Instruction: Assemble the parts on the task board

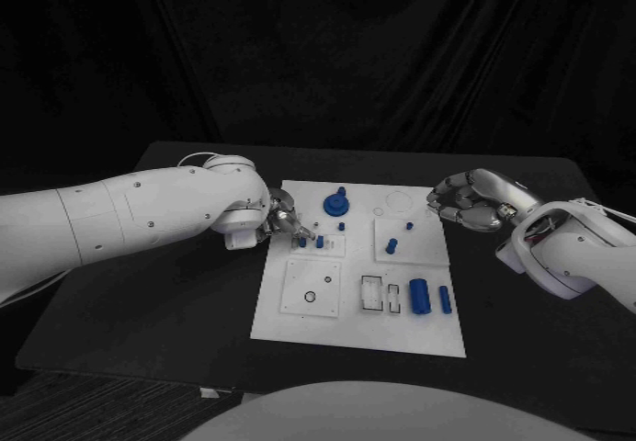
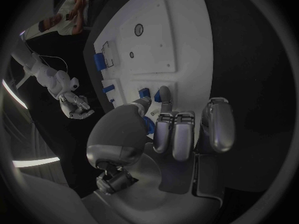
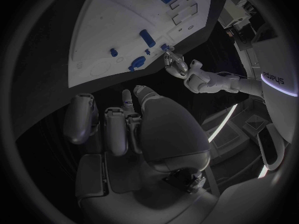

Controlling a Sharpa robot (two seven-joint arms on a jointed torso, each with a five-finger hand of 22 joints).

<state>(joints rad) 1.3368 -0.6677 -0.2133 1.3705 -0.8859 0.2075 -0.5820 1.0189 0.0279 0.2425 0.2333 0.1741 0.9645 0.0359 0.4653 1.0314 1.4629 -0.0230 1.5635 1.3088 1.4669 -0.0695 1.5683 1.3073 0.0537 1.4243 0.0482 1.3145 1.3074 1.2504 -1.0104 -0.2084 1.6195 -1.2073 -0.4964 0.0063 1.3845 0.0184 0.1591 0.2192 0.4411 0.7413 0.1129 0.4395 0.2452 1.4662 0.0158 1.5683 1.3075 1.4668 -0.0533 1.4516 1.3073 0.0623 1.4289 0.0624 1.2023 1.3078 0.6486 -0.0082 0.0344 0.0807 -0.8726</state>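
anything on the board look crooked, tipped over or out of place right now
Yes, a few parts. The task board lies flat on the table, but several blue parts lie outside their outlined places. The left hand works at a small part near the board's edge.

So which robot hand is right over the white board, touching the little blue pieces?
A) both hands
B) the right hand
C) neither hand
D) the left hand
D: the left hand has its fingers down at a small blue piece on the task board, while the right hand hangs curled beside the board's edge.
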